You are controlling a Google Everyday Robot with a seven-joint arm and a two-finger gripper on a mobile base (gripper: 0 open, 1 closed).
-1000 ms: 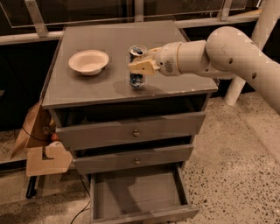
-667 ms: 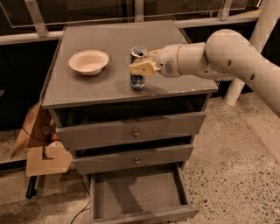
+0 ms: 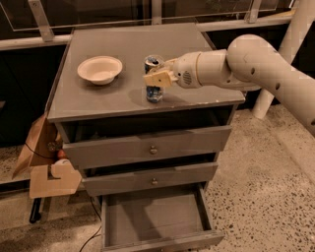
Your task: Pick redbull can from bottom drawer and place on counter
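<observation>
1. The arm (image 3: 256, 64) is a thick, smooth, off-white shell made of rounded tube segments, and it enters from 3 o'clock.
2. Its large outer segment carries a few small dark round dots along its side.
3. The wrist housing (image 3: 197, 71) is narrower, rounded and white, with a small patch of fine grille holes.
4. The claw (image 3: 156, 78) is pale tan, blocky and flat-faced, duller than the shell. It sits at the arm's 9 o'clock end, over the middle of the grey surface (image 3: 118, 101).

Lab-like space: speckled floor (image 3: 261, 187), glass railing (image 3: 98, 12), pincer (image 3: 154, 78) over counter (image 3: 123, 47).
</observation>
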